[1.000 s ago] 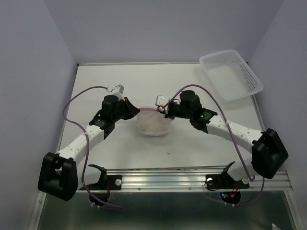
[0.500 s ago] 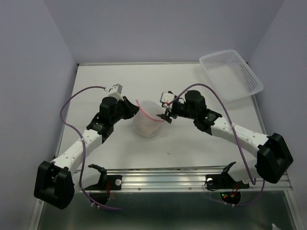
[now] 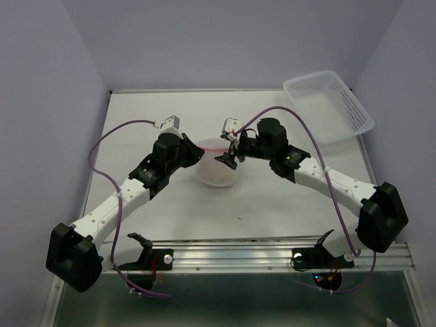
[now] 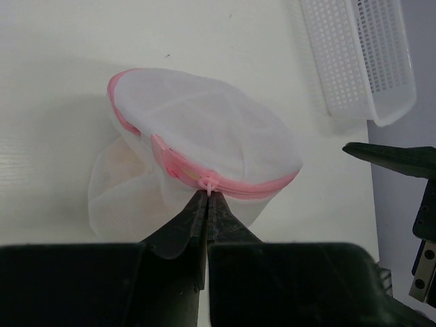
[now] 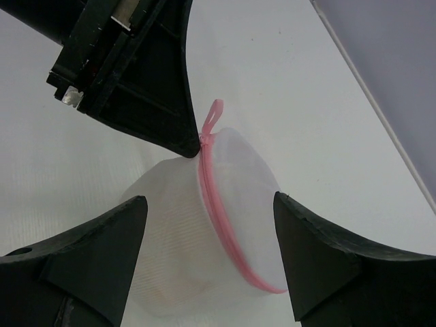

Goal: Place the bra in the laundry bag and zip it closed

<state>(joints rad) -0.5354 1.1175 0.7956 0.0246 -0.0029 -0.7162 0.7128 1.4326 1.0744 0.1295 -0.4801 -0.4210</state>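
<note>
Left gripper (image 4: 207, 196) has its jaws clenched on the pink zipper rim of the laundry bag (image 4: 225, 133) (the pink pull tab pokes up right there), mid-desk (image 3: 157, 109) between both arms. Right gripper (image 5: 208, 201) hovers at the bag's right side, jaws released, spread wide. The bra (image 4: 126, 155) shows faintly peach through the mesh. A white slotted basket (image 3: 330, 105) sits far right.

Pink-zipped laundry bag (image 5: 203, 235) between parted jaws

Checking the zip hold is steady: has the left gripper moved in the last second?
Yes, slightly. In the top view the left gripper, shut on the laundry bag at its pink rim, has shifted right, toward the white basket.
</note>
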